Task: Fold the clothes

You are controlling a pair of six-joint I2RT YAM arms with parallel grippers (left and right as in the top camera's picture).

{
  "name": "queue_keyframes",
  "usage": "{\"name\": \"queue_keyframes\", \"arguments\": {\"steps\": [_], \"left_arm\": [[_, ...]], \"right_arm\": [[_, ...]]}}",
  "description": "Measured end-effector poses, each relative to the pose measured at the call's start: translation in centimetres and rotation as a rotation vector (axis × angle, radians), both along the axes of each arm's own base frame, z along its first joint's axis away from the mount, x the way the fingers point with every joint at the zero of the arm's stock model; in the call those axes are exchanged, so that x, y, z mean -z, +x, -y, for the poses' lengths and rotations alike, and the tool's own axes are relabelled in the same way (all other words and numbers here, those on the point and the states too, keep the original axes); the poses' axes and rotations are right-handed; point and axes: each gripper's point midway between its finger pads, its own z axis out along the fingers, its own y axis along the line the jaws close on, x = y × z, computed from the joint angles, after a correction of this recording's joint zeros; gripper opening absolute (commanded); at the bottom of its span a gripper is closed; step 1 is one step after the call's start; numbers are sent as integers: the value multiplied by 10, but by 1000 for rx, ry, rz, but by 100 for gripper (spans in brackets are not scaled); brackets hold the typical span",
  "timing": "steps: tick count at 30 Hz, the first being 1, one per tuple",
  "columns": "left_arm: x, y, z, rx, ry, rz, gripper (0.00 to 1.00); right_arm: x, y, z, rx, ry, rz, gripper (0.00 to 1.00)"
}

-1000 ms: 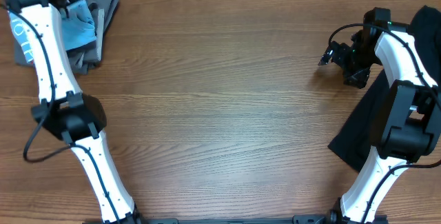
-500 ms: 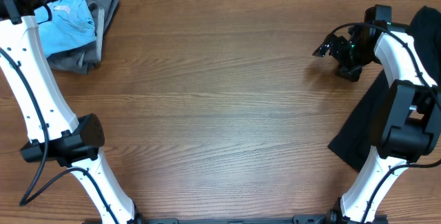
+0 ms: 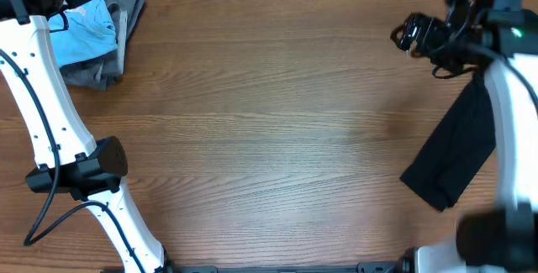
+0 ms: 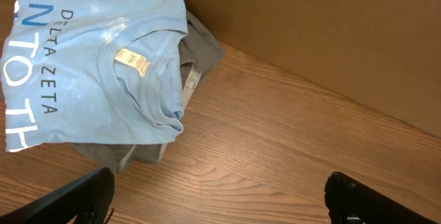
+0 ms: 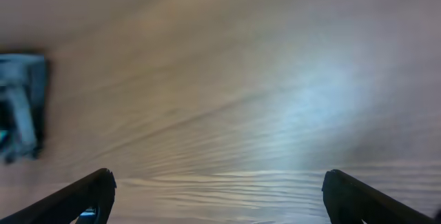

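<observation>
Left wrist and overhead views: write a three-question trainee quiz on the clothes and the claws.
1. True or false: the blue T-shirt lies folded on top of a gray garment.
2. Choose one: where on the table does the black garment lie? A) beside the T-shirt; B) mid-table; C) at the right side.
3. Fill in: the left claw and the right claw both stand ____, holding nothing.

Key: 1 true; 2 C; 3 open.
</observation>
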Motion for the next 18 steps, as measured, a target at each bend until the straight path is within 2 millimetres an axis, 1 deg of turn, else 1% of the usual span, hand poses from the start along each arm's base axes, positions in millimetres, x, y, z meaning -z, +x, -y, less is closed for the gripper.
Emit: {"name": "queue_keyframes", "arguments": {"steps": [2, 3, 4, 6, 7, 9, 13, 15, 18], "left_arm": [[0, 0, 0, 0, 0, 0, 100], [0, 0, 0, 0, 0, 0, 100], [0, 0, 0, 0, 0, 0, 100], [0, 0, 0, 0, 0, 0, 100], [0, 0, 0, 0, 0, 0, 100], [0, 0, 0, 0, 0, 0, 100], [0, 0, 0, 0, 0, -1, 100], [0, 0, 0, 0, 0, 0, 100], [0, 0, 0, 0, 0, 0, 100]], "right_arm": [[-41, -22, -21, -47, -15, 91, 100], [-56, -36, -32, -74, -19, 116, 100], [-66, -50, -42, -100, -20, 130, 100], [-77, -72, -55, -139, -20, 135, 100], [-80, -78, -60, -151, -19, 141, 100], [-83, -89, -64, -168, -22, 135, 100], [-63, -116, -63, -166, -19, -4, 100], [-59, -120, -61, -158, -21, -29, 100], [-58, -119, -54, -129, -30, -34, 100]]}}
